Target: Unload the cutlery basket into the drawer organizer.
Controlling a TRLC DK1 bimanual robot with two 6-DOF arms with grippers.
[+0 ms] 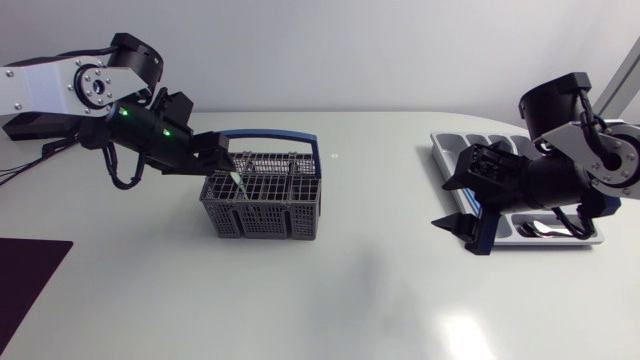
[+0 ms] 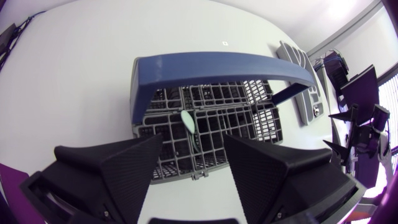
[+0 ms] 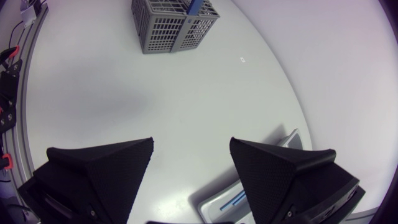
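Observation:
The grey cutlery basket with a blue handle stands left of the table's middle. A green-handled utensil sticks up from its left part. My left gripper hovers over that end, tilted down. In the left wrist view the green handle lies just ahead of the gap between the open fingers, touching neither. The drawer organizer sits at the right with cutlery in its near compartment. My right gripper hangs open and empty at the organizer's left edge.
A dark mat lies at the table's front left corner. Bare tabletop stretches between the basket and the organizer. A small mark sits on the table behind the basket.

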